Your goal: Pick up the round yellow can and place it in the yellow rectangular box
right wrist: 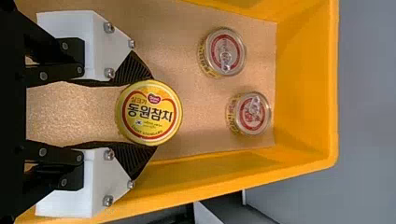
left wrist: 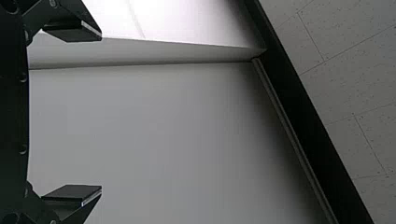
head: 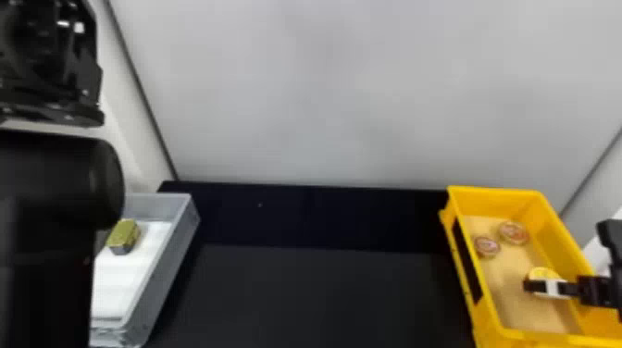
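Yellow can (right wrist: pixel 150 112) sits clasped in end effector (head: pixel 535 286).

From my head I look forward and down, from well back, across the black surface (head: pixel 314 296) to the pale wall (head: pixel 324 92), with the grey box (head: pixel 173 259) off to my left and the yellow rectangular box (head: pixel 550 226) to my right. My left wrist's camera faces a plain panel (left wrist: pixel 163 130) and the tiled ceiling (left wrist: pixel 345 84), while my right wrist's looks down into the yellow rectangular box from close in, sharing with my head view its inside and the three cans (right wrist: pixel 149 112) there.
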Robot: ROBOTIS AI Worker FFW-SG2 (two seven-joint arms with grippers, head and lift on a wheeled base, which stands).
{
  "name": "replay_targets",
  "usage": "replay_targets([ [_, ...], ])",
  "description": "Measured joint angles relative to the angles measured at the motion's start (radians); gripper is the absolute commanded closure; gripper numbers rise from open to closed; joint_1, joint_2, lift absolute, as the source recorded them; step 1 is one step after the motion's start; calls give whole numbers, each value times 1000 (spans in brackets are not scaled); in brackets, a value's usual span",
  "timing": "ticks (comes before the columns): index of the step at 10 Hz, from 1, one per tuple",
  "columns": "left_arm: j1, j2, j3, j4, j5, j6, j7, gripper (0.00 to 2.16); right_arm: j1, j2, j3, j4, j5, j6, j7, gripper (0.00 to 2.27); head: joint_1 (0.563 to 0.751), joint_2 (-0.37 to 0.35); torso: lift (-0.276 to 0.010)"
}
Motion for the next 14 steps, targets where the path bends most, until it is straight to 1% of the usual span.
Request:
replay_targets([
  [5, -3, -3, -4, 6, 2, -8, -2, 125, -3, -3, 26, 60, -67, -16, -30, 722, 663, 54, -10],
  [11, -4, -5, -6, 8, 3, -14, -2, 125, -16, -2, 52, 82, -92, -36, -45, 714, 663, 54, -10],
  [12, -4, -5, -6, 9, 4, -16, -2, 125, -17, -2, 53, 82, -94, -37, -45, 610, 663, 54, -10],
  [14, -5, -6, -6, 9, 4, -18, -2, 125, -17, -2, 57, 82, -100, -35, -45, 199, 663, 54, -10],
])
